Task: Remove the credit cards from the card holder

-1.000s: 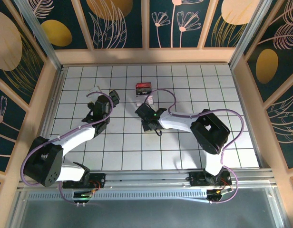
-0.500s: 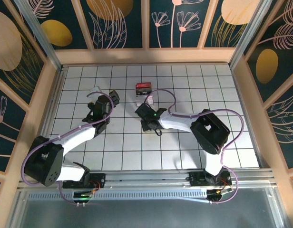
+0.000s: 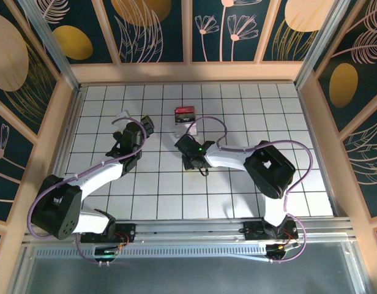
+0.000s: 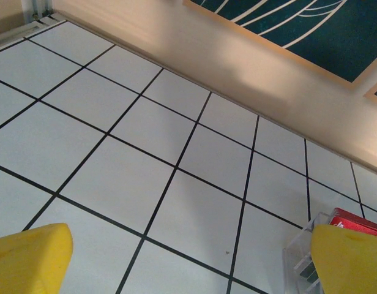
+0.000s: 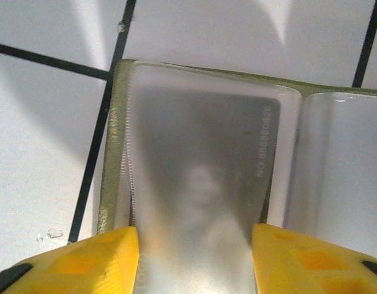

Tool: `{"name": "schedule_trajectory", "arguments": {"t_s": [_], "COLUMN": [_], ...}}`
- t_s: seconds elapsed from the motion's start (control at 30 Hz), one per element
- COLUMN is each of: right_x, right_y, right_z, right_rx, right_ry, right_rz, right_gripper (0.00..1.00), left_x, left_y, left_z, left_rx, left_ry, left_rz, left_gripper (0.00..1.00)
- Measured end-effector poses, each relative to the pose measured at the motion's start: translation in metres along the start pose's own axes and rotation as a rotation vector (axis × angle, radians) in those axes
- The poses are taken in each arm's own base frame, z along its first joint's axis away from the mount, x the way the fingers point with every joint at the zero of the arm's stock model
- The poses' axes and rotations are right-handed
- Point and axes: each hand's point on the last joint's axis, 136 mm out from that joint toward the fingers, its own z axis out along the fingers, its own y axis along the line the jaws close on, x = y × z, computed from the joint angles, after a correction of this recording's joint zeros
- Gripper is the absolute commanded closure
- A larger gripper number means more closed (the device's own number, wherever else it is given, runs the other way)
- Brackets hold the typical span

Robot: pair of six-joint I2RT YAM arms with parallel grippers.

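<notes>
In the overhead view the right gripper [image 3: 184, 144] sits just above the centre of the tiled table [image 3: 237, 196], pointing toward the upper left. A small clear box [image 3: 184, 113] with red and black contents stands close beyond it. From the right wrist, the card holder [image 5: 109, 184] lies open and flat across the middle of the frame, its olive-green edge running down the left side and along the top. A grey card [image 5: 201, 177] shows dimly through the frosted left sleeve, with a printed number along its right edge, and a second clear sleeve spreads to the right. The two yellow fingers [image 5: 84, 263] stand part-way apart at the bottom of the frame with the near end of that sleeve between them; I cannot tell whether they pinch it. The left gripper [image 3: 144, 125] hangs over the upper left of the table, its jaws spread wide with only bare tiles between them. The clear box is at the lower right of the left wrist frame.
</notes>
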Motion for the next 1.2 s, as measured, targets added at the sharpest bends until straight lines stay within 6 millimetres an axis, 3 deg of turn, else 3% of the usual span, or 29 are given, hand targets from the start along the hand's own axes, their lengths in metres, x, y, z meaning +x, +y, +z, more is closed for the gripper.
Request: {"name": "schedule_trajectory", "arguments": {"t_s": [0.13, 0.43, 0.7, 0.93, 1.2], "right_x": [-0.002, -0.007, -0.012, -0.024, -0.012], "right_y": [-0.004, -0.011, -0.039, -0.064, -0.093], "right_z": [0.001, -0.002, -0.004, -0.022, -0.015], "right_rx": [0.003, 0.027, 0.135, 0.155, 0.184], "right_ry": [-0.003, -0.020, -0.041, -0.085, -0.051], "right_rz": [0.015, 0.024, 0.072, 0.146, 0.214], "right_gripper": [0.61, 0.61, 0.54, 0.53, 0.54], "left_x": [-0.001, -0.011, -0.017, -0.015, -0.007], "left_y": [0.000, -0.004, -0.006, -0.010, -0.028], "left_z": [-0.001, -0.007, -0.010, -0.011, -0.014], "left_rx": [0.002, 0.022, 0.035, 0.058, 0.140], "left_ry": [-0.002, -0.022, -0.033, -0.020, 0.012], "left_rz": [0.002, 0.014, 0.027, 0.055, 0.133], "left_gripper": [0.01, 0.01, 0.01, 0.01, 0.01]}}
